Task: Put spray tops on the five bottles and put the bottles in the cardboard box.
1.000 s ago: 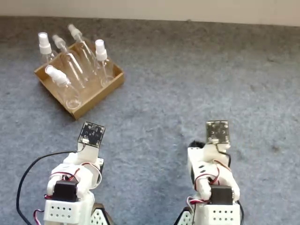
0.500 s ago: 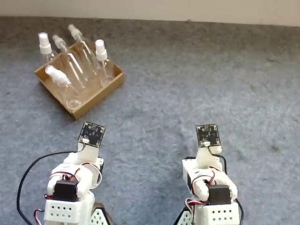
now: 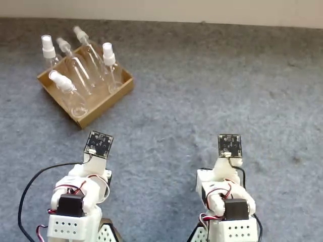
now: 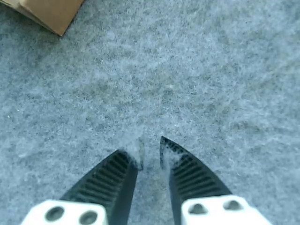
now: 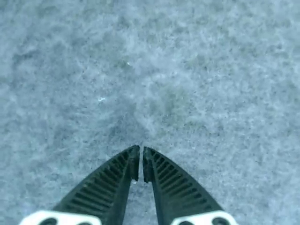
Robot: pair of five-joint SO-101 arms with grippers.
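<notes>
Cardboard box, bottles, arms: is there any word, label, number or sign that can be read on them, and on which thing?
None can be read. The cardboard box has plain brown walls, the five bottles are clear with no visible label, and any print on the left wrist board and the right wrist board is too small to read.

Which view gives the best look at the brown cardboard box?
The high view: the whole brown cardboard box lies open with clear spray-topped bottles in it. The left wrist view catches one corner; the right wrist view faces grey carpet.
</notes>
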